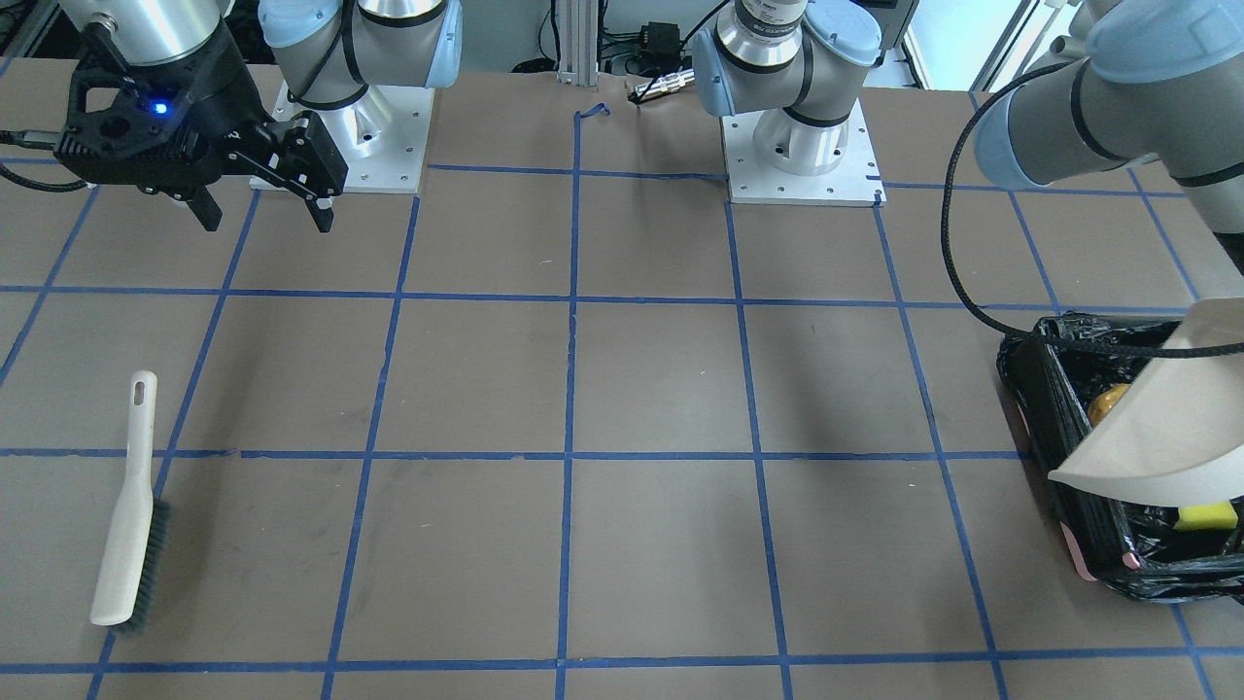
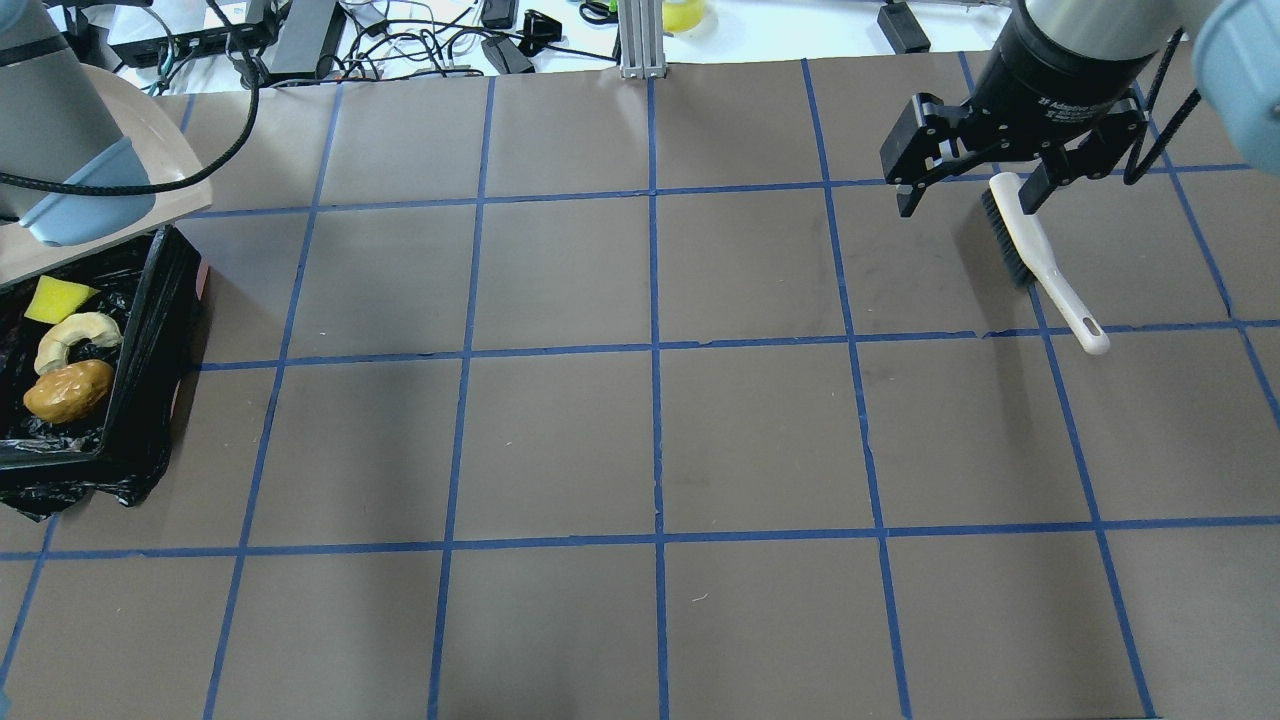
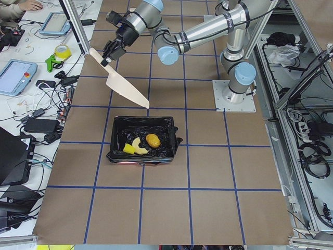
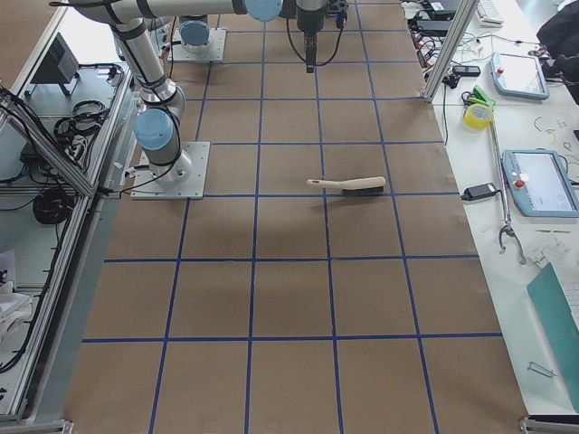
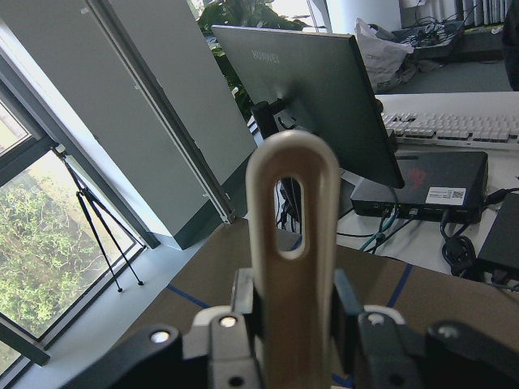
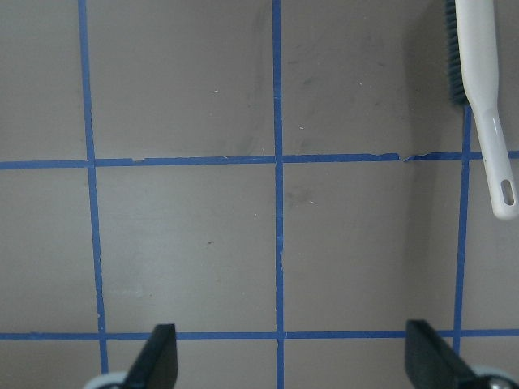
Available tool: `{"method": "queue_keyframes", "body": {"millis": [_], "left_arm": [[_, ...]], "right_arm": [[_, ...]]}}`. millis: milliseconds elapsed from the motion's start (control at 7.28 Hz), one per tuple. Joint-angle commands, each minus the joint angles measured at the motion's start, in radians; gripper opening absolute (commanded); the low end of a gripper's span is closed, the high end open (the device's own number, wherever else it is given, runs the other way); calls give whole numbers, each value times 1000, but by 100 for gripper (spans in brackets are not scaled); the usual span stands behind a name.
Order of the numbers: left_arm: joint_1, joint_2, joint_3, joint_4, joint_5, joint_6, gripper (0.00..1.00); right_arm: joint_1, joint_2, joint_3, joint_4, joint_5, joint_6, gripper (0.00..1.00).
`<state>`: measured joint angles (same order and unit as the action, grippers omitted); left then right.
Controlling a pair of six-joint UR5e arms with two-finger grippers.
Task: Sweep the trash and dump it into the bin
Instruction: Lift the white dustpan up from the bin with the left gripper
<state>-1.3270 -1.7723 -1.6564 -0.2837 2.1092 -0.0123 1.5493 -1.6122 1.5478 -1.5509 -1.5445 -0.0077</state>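
The bin (image 2: 150,330), lined with a black bag, stands at the table's left end. In it lie the trash items: a golden-brown lump (image 2: 68,390), a pale curved rind (image 2: 75,335) and a yellow sponge (image 2: 55,298). My left gripper (image 5: 296,308) is shut on the handle of the beige dustpan (image 3: 125,88), which hangs tilted over the bin's (image 3: 143,156) far side with its mouth pointing down. My right gripper (image 2: 968,195) hovers open and empty above the table. The beige hand brush (image 2: 1040,265) lies flat on the table near it.
Blue tape lines grid the brown table (image 2: 650,440). Both arm bases (image 1: 802,146) are bolted at the robot's edge. Cables and power supplies (image 2: 300,35) lie beyond the far edge. A side bench holds tablets (image 3: 18,75), and a person's hand (image 3: 26,4) shows there.
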Motion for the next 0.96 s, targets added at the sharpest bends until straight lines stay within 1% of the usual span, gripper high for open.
{"method": "queue_keyframes", "body": {"millis": [0,275,412,549,687,824], "left_arm": [[-41,-1,0,-124,2,-192,0],[-75,2,0,-298,-33,-488,0],[-75,-12,0,-401,-88,-679,0],[-74,-28,-3,-473,-141,-859,0],[-73,-35,0,-567,-240,-1008,0],[-73,-53,0,-610,-280,-1122,0]], "right_arm": [[-2,0,0,0,0,0,100],[-3,0,2,2,-3,-2,100],[0,0,2,2,-2,-6,100],[-2,2,2,2,-2,-8,100],[-3,2,2,2,-5,-8,100],[-2,2,2,2,-3,-8,100]]}}
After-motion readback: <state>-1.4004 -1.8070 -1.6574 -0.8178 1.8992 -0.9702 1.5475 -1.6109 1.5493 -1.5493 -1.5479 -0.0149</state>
